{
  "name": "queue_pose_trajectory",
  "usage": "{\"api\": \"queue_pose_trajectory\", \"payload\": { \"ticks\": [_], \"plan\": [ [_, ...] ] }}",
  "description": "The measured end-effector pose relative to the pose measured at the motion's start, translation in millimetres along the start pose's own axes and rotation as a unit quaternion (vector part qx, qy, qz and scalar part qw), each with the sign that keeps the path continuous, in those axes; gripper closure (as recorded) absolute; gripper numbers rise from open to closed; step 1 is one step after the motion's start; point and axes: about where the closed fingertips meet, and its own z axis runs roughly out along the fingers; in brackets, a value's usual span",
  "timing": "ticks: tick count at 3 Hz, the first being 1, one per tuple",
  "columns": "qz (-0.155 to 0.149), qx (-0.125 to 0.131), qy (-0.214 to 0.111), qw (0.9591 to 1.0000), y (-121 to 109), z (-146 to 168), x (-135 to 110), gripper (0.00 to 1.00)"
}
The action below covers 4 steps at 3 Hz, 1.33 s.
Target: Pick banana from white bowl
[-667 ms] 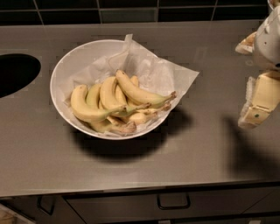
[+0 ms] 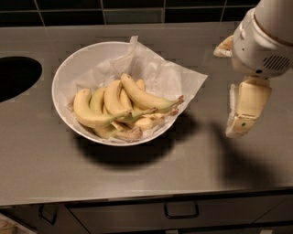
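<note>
The white bowl [image 2: 68, 75] stands on the grey counter, lined with white paper and holding a bunch of bananas. The banana [image 2: 86, 114], plump, strongly curved and plain yellow with a blunt end, lies at the left of the bunch. A greener-tinged banana [image 2: 97, 101] lies beside it. A longer slim banana [image 2: 144, 97] lies across the top right. My gripper [image 2: 231, 89] hangs above the counter to the right of the bowl, apart from it, open and empty. One cream finger [image 2: 247, 107] points down; the other finger [image 2: 224, 47] shows further back.
A dark round opening [image 2: 16, 75] is sunk into the counter at the left. Dark tiles [image 2: 137, 11] line the back wall. The counter's front edge runs above drawers with a handle [image 2: 181, 211].
My gripper has moved left, closer to the bowl. The bowl and the bananas have not moved.
</note>
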Motion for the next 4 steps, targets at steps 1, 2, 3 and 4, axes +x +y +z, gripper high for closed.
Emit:
{"api": "queue_pose_trajectory", "payload": {
  "ticks": [1,2,3,4],
  "plan": [
    [-0.093,-0.026,-0.030,0.9949,12.9,14.6,-61.7,0.00],
    [-0.096,-0.023,-0.031,0.9946,12.3,13.7,-65.2,0.00],
    [-0.129,-0.024,-0.044,0.9904,0.9,16.9,-102.5,0.00],
    [-0.158,-0.030,-0.060,0.9852,-13.4,28.7,-152.6,0.00]
  ]
}}
